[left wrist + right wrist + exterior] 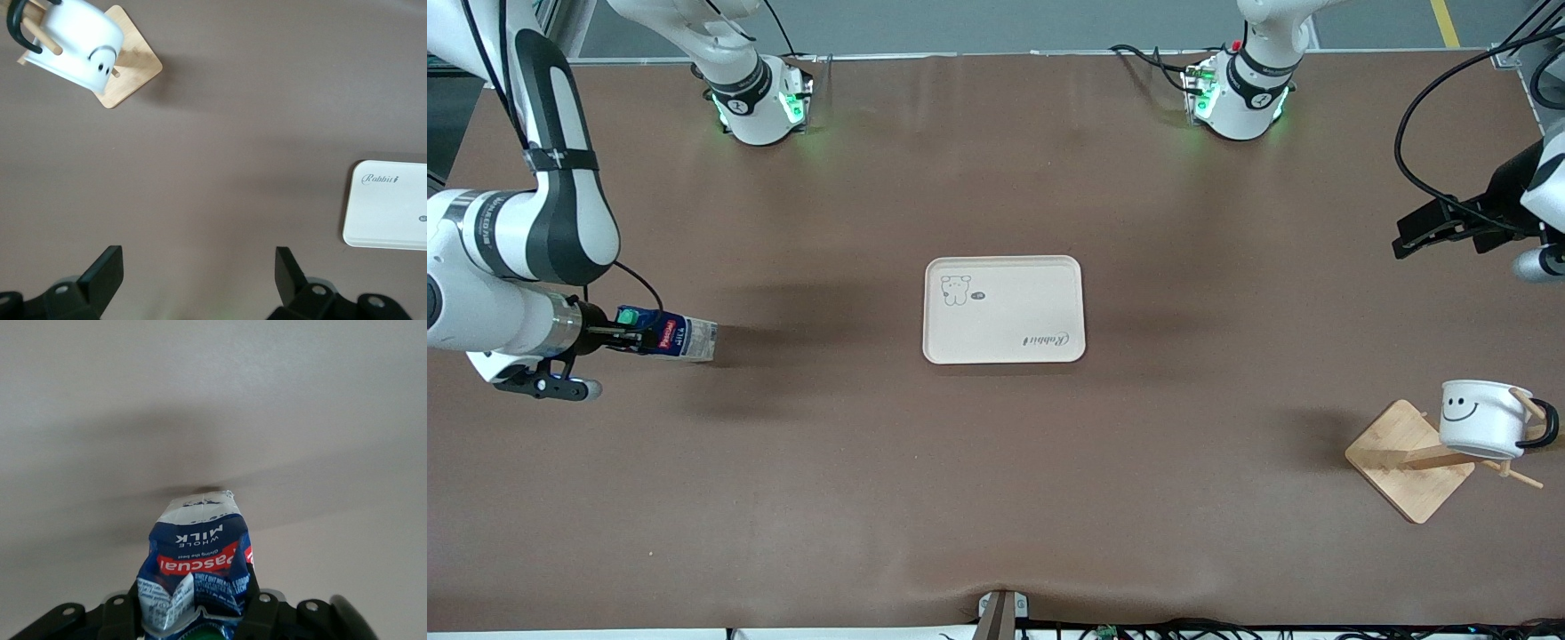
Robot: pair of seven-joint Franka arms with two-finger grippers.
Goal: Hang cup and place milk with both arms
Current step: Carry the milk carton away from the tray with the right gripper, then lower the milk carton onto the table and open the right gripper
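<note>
- Here the right gripper (pixel 633 339) is clamped on the milk (pixel 669 337), its fingers pinching the carton's gabled top beside the green cap, toward the right arm's end of the counter (pixel 996 498).
- The milk points down from the gripper, pale base lowest; in the right wrist view the milk (pixel 198 563) shows its crumpled blue gable and a red label band with white lettering.
- Whether the carton's base touches the counter or hangs above it is hard to say; a shadow lies close beside it.
- The cream tray sits empty in the middle of the counter, with a small bear drawing at one corner and the script word "Rabbit" at another.
- The cup (pixel 1483 418) hangs on the wooden rack (pixel 1409 459) by its black handle, smiley face showing, at the left arm's end of the counter and nearer the front camera than the tray.
- The left gripper (pixel 1423 233) is up over bare counter at that same end, well apart from the cup; the arm is moving slowly.
- In the left wrist view the left gripper (pixel 199 272) has its fingers spread wide with nothing between them, and the cup (pixel 77 41) appears tilted on the rack's pegs.
</note>
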